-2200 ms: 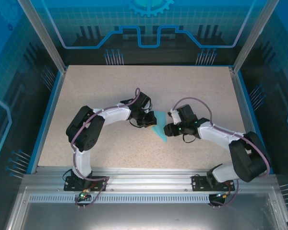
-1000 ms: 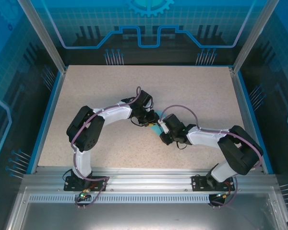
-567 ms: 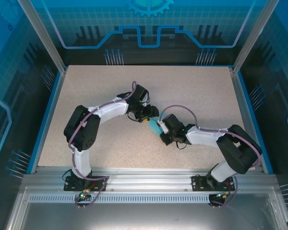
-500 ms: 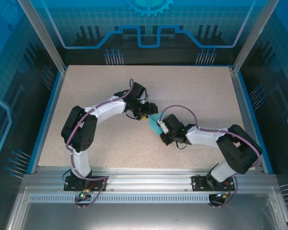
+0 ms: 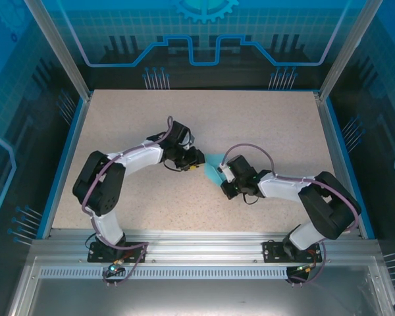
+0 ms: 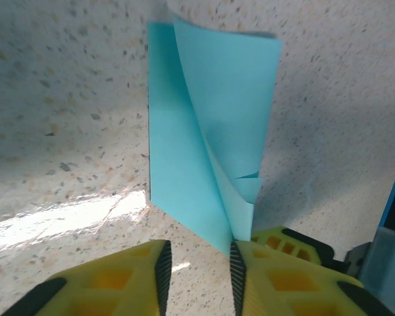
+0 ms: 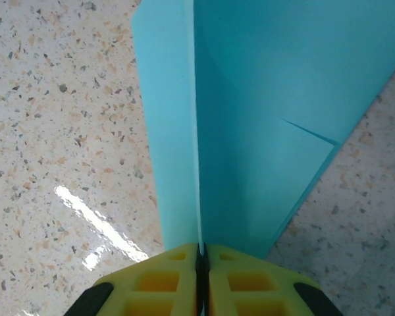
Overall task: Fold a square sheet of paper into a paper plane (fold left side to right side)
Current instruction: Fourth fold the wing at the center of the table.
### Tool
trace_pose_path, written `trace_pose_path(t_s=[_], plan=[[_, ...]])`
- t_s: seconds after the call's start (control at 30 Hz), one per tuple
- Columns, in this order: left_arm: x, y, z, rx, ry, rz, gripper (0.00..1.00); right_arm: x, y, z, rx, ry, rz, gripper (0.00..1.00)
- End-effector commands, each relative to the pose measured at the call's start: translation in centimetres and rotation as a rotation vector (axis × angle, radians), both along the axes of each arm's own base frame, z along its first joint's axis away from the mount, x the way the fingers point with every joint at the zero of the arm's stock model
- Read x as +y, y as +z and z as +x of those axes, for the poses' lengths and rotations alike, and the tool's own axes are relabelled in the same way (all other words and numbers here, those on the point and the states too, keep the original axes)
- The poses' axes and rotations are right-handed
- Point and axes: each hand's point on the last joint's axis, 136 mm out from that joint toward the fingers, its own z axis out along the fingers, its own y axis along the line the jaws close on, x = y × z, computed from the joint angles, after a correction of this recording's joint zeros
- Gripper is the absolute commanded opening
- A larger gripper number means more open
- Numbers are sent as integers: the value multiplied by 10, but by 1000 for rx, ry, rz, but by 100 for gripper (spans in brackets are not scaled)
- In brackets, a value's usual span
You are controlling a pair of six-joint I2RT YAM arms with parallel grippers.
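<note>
Square sheet of paper (image 5: 213,167) sits mid-surface (image 5: 270,125), between the 2 hands. It's light blue and plain, part folded and not lying flat. Right hand (image 7: 201,249) is clamped on it: in the right wrist view the 2 yellow fingers (image 7: 243,284) meet with no gap, and the sheet's long folded edge runs straight into the seam between them. From that edge 1 narrow strip falls to the left and 1 wide panel spreads right, with a short diagonal crease near the panel's right corner. Left hand (image 6: 197,255) holds nothing: its jaws stand apart with a narrow gap, and only bare speckled surface shows in it. In the left wrist view 1 layer of the sheet lies on the surface and 1 flap stands up off it, curling over to the right. The sheet's near corner comes down just beyond the left hand's fingertips, close to the right-side one. Contact there: cannot tell. The right hand's yellow-and-black tip sits just behind that corner. From the top camera, the left hand is just left of the sheet and the right hand is at its near right edge, both arms bent in toward the centre.
</note>
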Motion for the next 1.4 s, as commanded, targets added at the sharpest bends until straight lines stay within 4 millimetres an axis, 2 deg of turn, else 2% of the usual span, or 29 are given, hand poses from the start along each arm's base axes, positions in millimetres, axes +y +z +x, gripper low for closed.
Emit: trace_pose_path(t_s=[0.0, 0.17, 0.3, 0.5, 0.77, 0.93, 1.1, 1.23, 1.37], plan=[[-24, -8, -5, 12, -44, -46, 30, 0, 3, -5, 35, -1, 66, 11], [-42, -23, -5, 42, -73, -33, 26, -2, 4, -3, 53, -24, 94, 10], [-48, -32, -4, 60, -81, -21, 23, -5, 3, -2, 72, -43, 112, 10], [-57, -38, 1, 69, -87, -25, 28, -6, 3, -2, 82, -49, 122, 10], [-63, -43, 5, 74, -92, -24, 29, -8, 3, -1, 98, -66, 134, 12], [-63, -44, 6, 72, -91, -21, 29, -8, 10, 0, 112, -73, 182, 21], [-63, -44, 6, 71, -93, -21, 29, -4, 31, 3, 133, -82, 326, 31], [-63, -44, 5, 71, -93, -19, 29, -2, 47, 15, 166, -110, 459, 38], [-63, -43, 4, 67, -95, -18, 29, 2, 43, 28, 219, -121, 495, 40]])
